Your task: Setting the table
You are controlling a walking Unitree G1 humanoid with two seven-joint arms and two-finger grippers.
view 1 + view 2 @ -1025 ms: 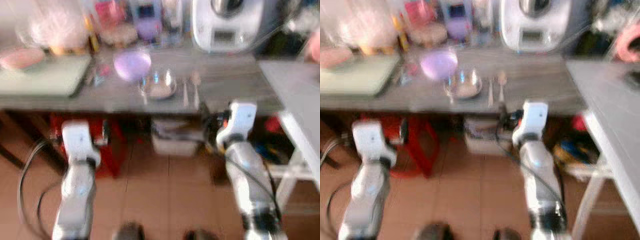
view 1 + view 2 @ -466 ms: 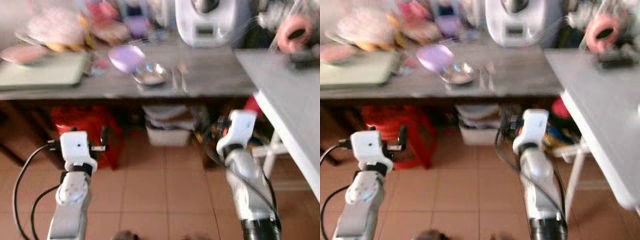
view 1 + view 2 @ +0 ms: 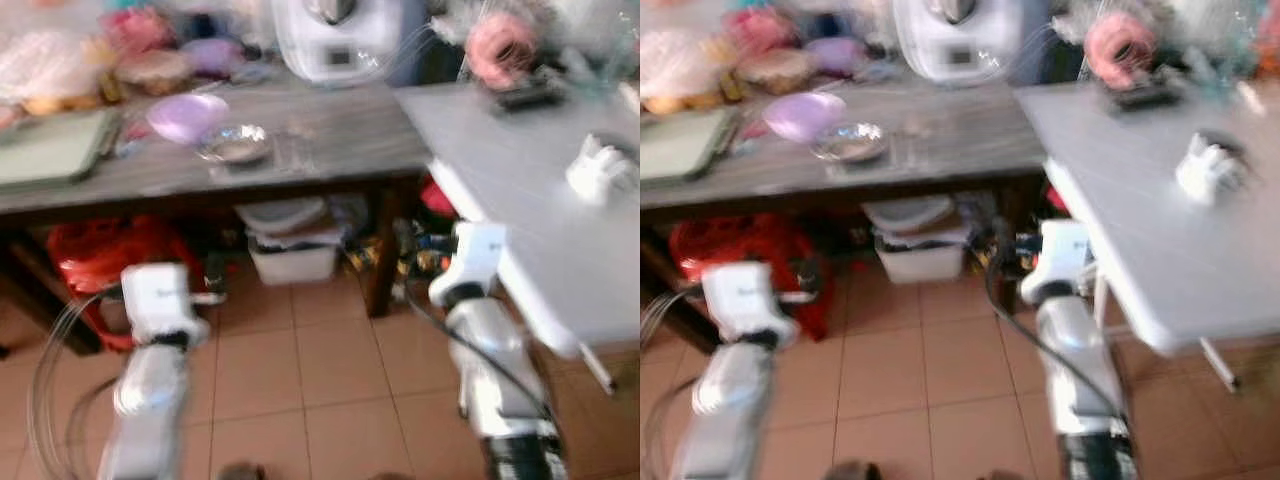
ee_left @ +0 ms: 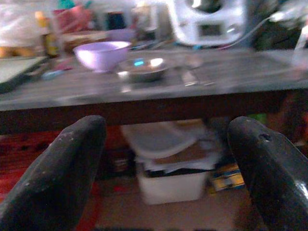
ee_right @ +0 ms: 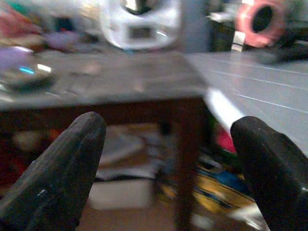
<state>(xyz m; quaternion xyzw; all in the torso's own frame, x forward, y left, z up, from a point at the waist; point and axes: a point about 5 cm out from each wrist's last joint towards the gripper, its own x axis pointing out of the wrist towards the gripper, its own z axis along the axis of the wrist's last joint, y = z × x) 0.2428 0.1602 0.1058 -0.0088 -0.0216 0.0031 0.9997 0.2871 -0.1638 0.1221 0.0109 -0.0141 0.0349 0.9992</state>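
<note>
Since half a second ago my head view has swung rightward, so the white table (image 3: 520, 190) now fills the right side and the wooden counter (image 3: 330, 150) sits further left, while both arms hang low over the tiled floor (image 3: 320, 370) with nothing in them. Nearest me, the left gripper (image 4: 166, 168) and right gripper (image 5: 168, 168) are spread wide and empty, pointed at the counter's front edge with open floor between. Beyond, a white bin (image 3: 290, 262) sits under the counter, on top stand a metal bowl (image 3: 232, 146), contents unclear, beside a purple bowl (image 3: 186, 116), and a white appliance (image 3: 335, 40) stands behind.
</note>
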